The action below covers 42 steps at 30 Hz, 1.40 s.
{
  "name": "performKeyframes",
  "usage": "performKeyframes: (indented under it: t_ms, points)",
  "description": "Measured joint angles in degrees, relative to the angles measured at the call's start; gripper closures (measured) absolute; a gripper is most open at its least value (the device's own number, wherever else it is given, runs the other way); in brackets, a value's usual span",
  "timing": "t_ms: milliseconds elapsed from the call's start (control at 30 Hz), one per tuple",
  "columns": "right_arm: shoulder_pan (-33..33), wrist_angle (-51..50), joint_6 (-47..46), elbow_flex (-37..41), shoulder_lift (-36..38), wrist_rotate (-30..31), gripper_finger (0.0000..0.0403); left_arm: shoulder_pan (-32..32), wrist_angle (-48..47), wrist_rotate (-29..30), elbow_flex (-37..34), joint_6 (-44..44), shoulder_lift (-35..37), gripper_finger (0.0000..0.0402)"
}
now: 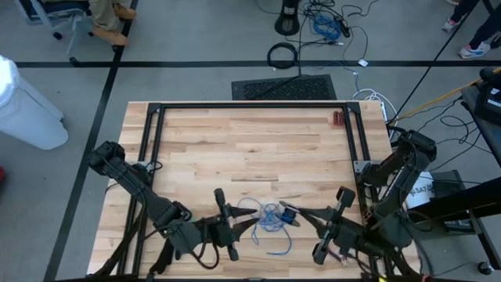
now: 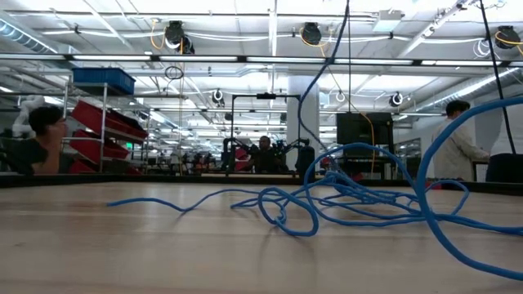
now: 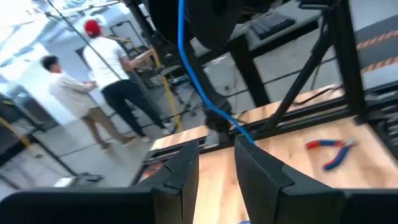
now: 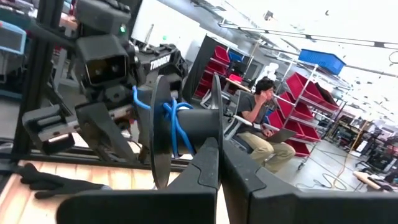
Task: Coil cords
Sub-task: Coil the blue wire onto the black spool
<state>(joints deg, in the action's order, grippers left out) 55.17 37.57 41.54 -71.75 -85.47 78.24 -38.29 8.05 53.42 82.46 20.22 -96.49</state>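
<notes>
The blue cord [image 1: 270, 221] lies in loose tangled loops [image 2: 351, 196] on the wooden table near its front edge. One strand rises off the table [image 2: 315, 82] to a black spool [image 4: 180, 124], where a few turns [image 4: 177, 127] wrap the hub. My right gripper [image 1: 301, 211] is shut on that spool and holds it above the loops. Left of the loops, my left gripper [image 1: 246, 225] points level toward the spool, and its fingers [image 3: 217, 146] are open with bare wood between them. The rising strand [image 3: 186, 62] passes one fingertip [image 3: 245, 140]; whether it touches, I cannot tell. My right gripper pinches one round flange of the spool at its rim [image 4: 214, 134] between its two fingers [image 4: 219, 149]. The fingers come at it level, from the table's right side. The spool is lifted clear of the table with its axle about level, and the cord hangs slack from the hub.
Red-and-blue-handled pliers [image 1: 338, 118] lie near the table's front right corner. A black rail frame [image 1: 250, 106] borders the tabletop. Bare wood stretches across the table's middle and far half. People sit and stand in the room beyond.
</notes>
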Motion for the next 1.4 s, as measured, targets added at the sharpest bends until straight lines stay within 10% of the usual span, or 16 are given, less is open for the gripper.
performKeyframes:
  t_ms: [1400]
  points:
    - [5.69, 0.42, 3.16, 0.00, 3.96, 5.75, 0.0403, 4.16, 11.12, -8.31, -0.02, -6.40, -9.01, 0.0228]
